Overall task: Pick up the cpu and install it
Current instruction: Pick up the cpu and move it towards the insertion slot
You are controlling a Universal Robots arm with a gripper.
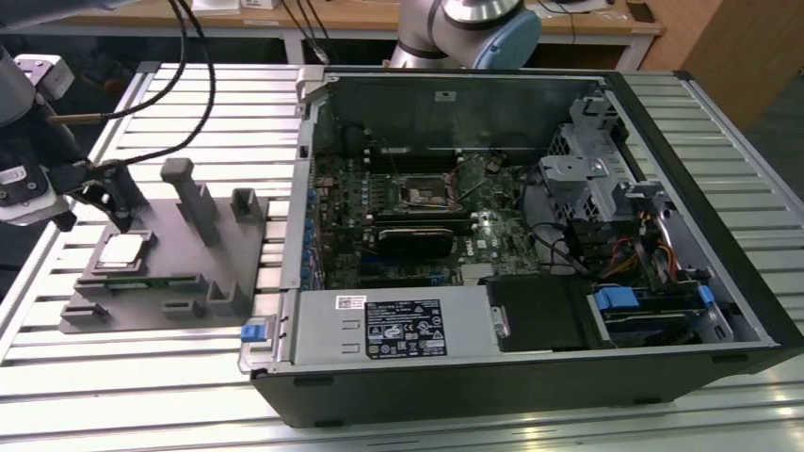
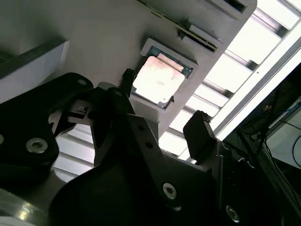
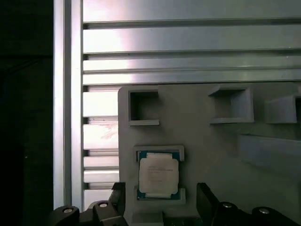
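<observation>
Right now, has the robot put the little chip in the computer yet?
Not yet. Nothing looks done: the cpu lies in its pocket on the grey fixture. In hand: the gripper is open, a finger on each side of the cpu, not gripping it. Left: the cpu is not lifted, and the motherboard socket looks empty.

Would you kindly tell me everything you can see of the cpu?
The cpu is a small flat square chip with a silvery-white metal top and bluish-green rim. It lies flat in a square recess of the grey fixture, toward the exterior view's left of the open computer case. The open end effector hovers above, fingers on either side, apparently not touching.
</observation>
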